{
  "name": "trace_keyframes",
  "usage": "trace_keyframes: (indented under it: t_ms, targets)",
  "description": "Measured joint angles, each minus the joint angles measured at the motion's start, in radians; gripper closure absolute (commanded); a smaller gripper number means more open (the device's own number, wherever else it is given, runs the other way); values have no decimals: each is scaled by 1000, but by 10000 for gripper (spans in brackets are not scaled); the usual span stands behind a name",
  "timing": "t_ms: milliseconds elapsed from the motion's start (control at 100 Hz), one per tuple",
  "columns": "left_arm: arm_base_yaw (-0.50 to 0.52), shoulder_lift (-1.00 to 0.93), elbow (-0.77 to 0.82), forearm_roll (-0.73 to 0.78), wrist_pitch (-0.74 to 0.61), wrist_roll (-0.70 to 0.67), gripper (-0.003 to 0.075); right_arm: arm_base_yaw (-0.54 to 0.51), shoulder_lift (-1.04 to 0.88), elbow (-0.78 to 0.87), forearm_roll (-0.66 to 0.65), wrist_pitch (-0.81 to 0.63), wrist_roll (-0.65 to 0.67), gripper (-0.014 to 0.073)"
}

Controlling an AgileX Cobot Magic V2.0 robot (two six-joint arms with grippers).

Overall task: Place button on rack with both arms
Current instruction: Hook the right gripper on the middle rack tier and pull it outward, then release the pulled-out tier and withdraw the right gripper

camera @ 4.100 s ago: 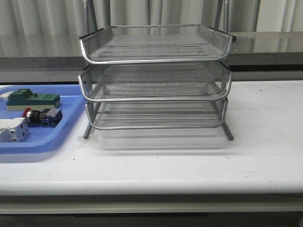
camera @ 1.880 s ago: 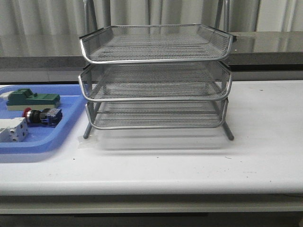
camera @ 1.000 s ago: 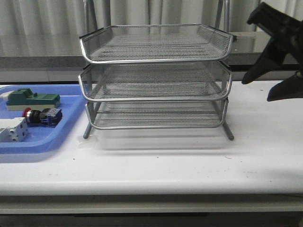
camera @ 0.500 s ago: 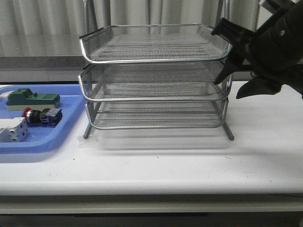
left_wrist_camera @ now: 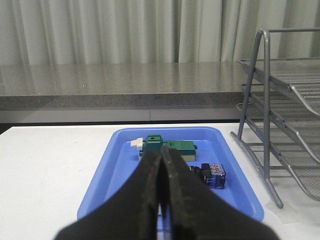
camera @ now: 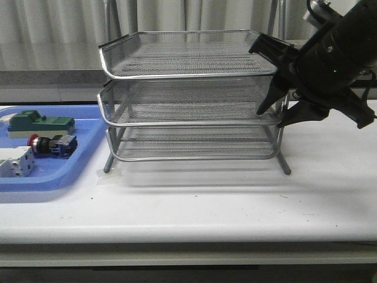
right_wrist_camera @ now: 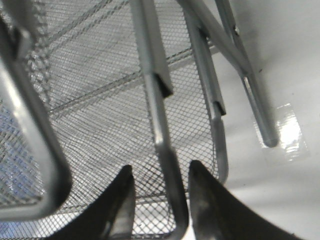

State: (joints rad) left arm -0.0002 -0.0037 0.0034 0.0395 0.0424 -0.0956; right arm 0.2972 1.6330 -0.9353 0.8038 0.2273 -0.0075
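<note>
Right pincer (camera: 275, 115) just swung in, fingers spread around rack (camera: 194, 94) right edge rod, not clamped yet; left pincer (left_wrist_camera: 161, 172) shut, empty; button (camera: 52, 144) untouched in blue tray (camera: 88, 154), pickup pending

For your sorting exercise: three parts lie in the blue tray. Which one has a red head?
The button, lying between the green block and the white-grey block; only it has a red mushroom head.

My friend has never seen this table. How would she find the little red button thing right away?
Look left of the big silver rack to the flat blue tray. Three small parts lie in it, and the button is the middle one, between a green block and a white-grey block. It is the only one with a round red head, on a black and blue body.
</note>
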Motion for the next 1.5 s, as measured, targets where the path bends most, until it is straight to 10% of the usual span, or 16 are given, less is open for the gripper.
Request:
trace_keyframes:
  t_ms: [240, 1140, 1500]
  targets:
    - [0, 0, 0, 0, 0, 0, 741, 0, 1, 0, 4, 16, 0, 531]
    - [0, 0, 0, 0, 0, 0, 741, 11, -373, 388, 47, 102, -100, 522]
    - [0, 0, 0, 0, 0, 0, 741, 5, -473, 405, -15, 145, -288, 125]
